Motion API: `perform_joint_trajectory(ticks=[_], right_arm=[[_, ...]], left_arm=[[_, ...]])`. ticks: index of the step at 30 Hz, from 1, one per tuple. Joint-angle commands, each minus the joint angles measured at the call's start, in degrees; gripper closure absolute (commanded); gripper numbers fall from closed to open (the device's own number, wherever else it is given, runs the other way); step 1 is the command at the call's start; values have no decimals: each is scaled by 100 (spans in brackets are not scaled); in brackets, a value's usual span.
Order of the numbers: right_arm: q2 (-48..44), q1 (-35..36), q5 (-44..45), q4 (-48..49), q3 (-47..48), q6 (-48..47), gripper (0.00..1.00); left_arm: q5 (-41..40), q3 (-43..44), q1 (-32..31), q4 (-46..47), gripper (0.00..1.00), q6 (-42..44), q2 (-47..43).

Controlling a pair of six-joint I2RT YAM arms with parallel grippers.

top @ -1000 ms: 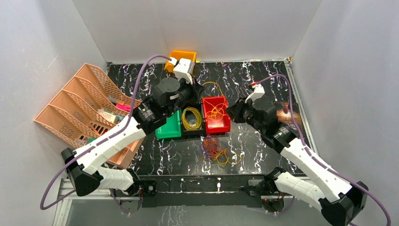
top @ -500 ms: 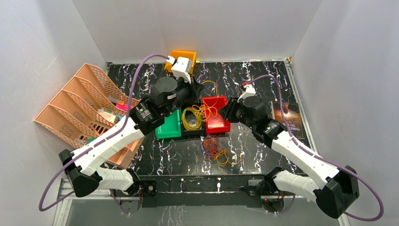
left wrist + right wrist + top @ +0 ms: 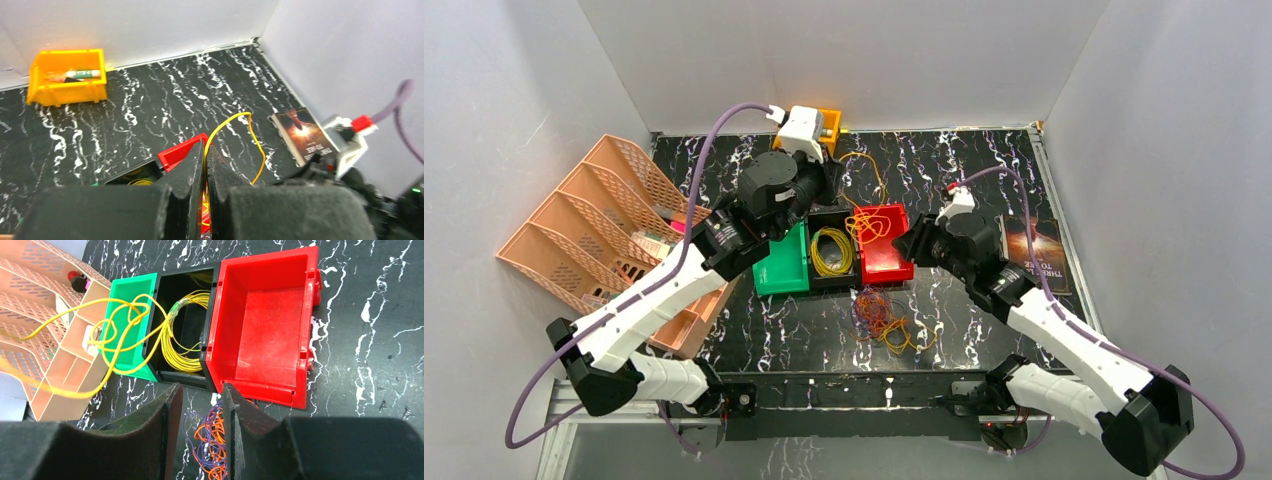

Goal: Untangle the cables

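Left fingers [image 3: 189, 175] pinching a yellow cable [image 3: 235, 116], strand raised over the red bin [image 3: 260, 330], right fingers [image 3: 161, 425] spread, empty, above the right side of that bin, the orange-purple tangle [image 3: 879, 315] on the tabletop [image 3: 964, 160] in front of the bins

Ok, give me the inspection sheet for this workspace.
Surface: black marbled table.
Job's things: yellow cable held in the air by the left gripper; yellow coil in the black bin; orange-purple tangle on the table in front of the bins.
Clutter: red bin, empty; green bin; orange bin with a marker; file rack; book.
Grippers: left shut on the yellow cable; right gripper open, nothing in it.
Cables: lilac arm cables arc beside both arms.
Surroundings: grey walls on three sides.
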Motion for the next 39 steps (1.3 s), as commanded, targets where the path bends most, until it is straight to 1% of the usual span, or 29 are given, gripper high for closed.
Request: perform_joint_trajectory(ticks=[1, 6, 11, 18, 24, 28, 37, 39], right_arm=[[-412, -35, 296, -146, 2, -110, 56], [-671, -30, 458, -488, -5, -186, 55], [-834, -34, 511, -678, -20, -204, 55], [-875, -34, 563, -795, -31, -247, 54], [-862, -36, 573, -801, -31, -256, 53], [-833, -34, 565, -793, -40, -261, 53], [-872, -30, 586, -823, -83, -266, 53], [-913, -30, 617, -848, -100, -266, 53]], left_arm=[[-674, 150, 36, -286, 100, 289, 76], [-778, 35, 84, -269, 100, 399, 177], [-754, -352, 276, -205, 100, 291, 276], [-349, -867, 778, -120, 100, 26, 438], [-188, -1296, 1091, -4, 100, -139, 490], [-92, -1397, 1170, 28, 100, -179, 490], [267, -1340, 1189, -55, 100, -114, 998], [213, -1303, 1189, -146, 100, -109, 1136]])
